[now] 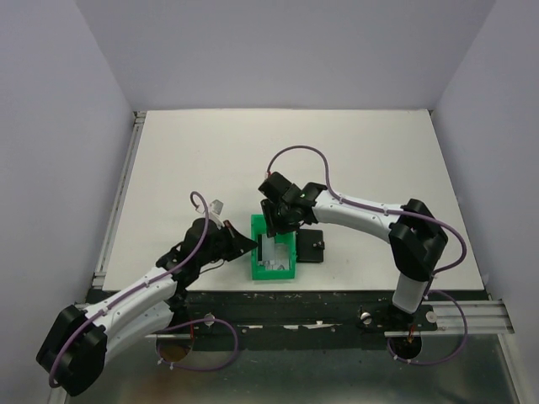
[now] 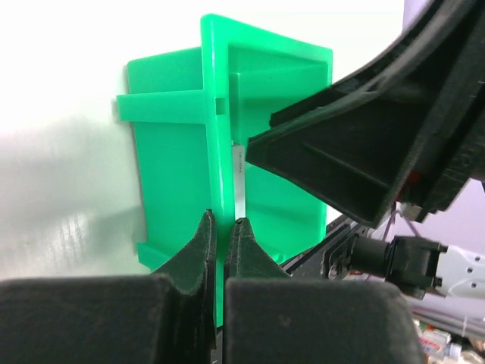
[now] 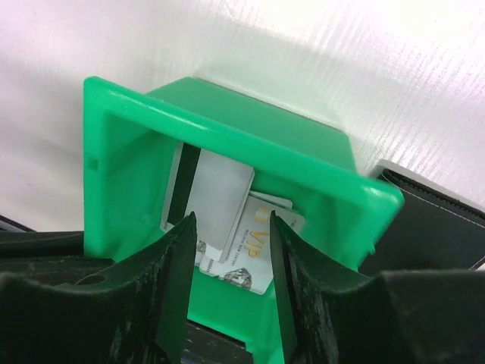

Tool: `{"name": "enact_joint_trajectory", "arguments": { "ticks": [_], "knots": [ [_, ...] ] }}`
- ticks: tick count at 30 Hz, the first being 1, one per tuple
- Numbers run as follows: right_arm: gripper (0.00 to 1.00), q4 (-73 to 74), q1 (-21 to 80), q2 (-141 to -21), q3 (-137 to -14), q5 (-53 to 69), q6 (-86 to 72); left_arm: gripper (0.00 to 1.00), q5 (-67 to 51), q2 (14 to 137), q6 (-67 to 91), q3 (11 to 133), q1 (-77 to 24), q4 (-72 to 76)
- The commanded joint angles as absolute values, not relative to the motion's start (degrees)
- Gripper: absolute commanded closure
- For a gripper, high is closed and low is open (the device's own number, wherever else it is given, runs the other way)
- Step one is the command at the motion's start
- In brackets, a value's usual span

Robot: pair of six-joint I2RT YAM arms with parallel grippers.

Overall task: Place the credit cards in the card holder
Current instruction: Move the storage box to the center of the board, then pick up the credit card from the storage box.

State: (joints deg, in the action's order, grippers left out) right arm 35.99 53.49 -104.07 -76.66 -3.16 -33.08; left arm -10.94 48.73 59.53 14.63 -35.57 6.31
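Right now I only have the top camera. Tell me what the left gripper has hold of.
Observer: The left gripper is shut on the side wall of the green bin. It pinches the wall, not a card.
Operator: Now report the right gripper.
Observer: The right gripper is open, pointed into the bin's mouth, holding nothing.
Operator: Say what lies in the bin.
Observer: Several credit cards overlap inside; one reads VIP.

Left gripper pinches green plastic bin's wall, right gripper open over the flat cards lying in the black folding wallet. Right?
No: the flat cards lie inside the green plastic bin, not the black folding wallet beside it. The right wrist view shows it.
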Motion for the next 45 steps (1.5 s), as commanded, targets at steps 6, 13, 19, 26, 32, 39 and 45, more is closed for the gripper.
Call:
{"name": "enact_joint_trajectory", "arguments": {
  "ticks": [6, 13, 19, 26, 32, 39, 45],
  "knots": [
    [0.48, 30.9, 53.5, -103.8, -78.5, -0.4, -43.1, 1.0, 6.7, 40.0, 72.8, 13.0, -35.3, -6.1],
    [0.48, 32.1, 55.9, -110.2, -83.5, 2.1, -41.2, 1.0, 10.0, 37.5, 74.4, 13.6, -35.3, -8.6],
    [0.48, 33.3, 56.4, -114.3, -85.0, 0.8, -39.6, 1.0, 8.9, 38.5, 74.4, 12.7, -35.3, -7.6],
    [0.48, 37.9, 56.8, -118.1, -89.2, -4.1, -36.7, 1.0, 8.1, 39.2, 73.7, 12.7, -35.3, -6.4],
    [0.48, 41.7, 57.0, -120.2, -91.9, -8.5, -34.8, 1.0, 7.6, 39.6, 73.3, 12.7, -35.3, -5.7],
    [0.48, 42.5, 57.3, -122.1, -92.8, -7.8, -33.7, 1.0, 7.3, 39.8, 73.0, 12.7, -35.3, -5.4],
    [0.48, 41.9, 57.3, -123.1, -93.4, -6.2, -32.8, 1.0, 7.4, 40.1, 72.9, 12.7, -35.3, -5.0]
  ]
}}
